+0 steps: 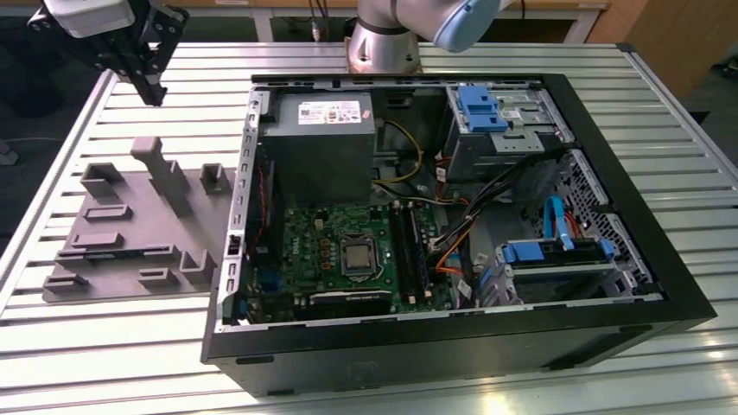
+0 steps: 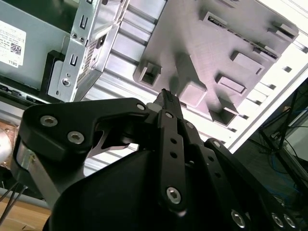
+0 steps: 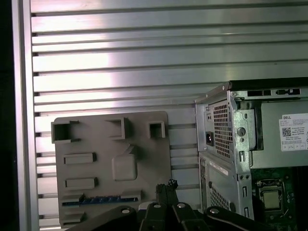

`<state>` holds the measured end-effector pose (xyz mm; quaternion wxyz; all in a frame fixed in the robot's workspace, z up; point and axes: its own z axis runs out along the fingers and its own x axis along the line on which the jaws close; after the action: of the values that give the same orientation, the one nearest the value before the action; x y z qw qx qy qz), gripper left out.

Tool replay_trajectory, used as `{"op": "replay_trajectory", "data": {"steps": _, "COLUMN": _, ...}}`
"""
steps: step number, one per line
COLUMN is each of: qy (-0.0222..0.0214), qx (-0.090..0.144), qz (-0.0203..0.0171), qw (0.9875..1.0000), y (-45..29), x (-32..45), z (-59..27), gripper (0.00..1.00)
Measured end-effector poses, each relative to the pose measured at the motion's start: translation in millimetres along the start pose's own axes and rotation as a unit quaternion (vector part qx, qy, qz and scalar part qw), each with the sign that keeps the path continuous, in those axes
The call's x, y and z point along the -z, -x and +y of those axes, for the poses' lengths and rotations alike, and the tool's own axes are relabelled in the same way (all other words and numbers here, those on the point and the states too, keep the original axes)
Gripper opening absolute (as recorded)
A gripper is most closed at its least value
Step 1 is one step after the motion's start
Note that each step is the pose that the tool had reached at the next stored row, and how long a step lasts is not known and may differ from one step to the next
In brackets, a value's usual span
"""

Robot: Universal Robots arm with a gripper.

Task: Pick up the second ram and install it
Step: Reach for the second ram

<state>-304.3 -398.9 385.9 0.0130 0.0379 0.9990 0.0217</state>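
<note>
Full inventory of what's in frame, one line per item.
table: 1, silver slatted aluminium, under everything
fixture tray: 1, grey, at the exterior view's left of the case
ram stick: 1, dark blue-green, lying in a tray slot
PC case: 1, black, open, centre of table
power supply: 1, grey, inside case
motherboard: 1, green, inside case
drive caddies: 2, blue, inside case, exterior view's right
arm: 1, grey and blue, behind case
gripper: 1, black, shut, holding nothing, raised on the tray's side

Slatted metal table: grey fixture plate beside open computer case.
</note>
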Motion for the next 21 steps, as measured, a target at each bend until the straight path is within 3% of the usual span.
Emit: {"op": "replay_trajectory", "data": {"steps": 21, "qy": 0.0000, "qx": 0.000, "qz": 0.0000, "qw": 1.0000, "y": -14.3, "x": -0.2, "z": -1.1, "gripper": 0.11}}
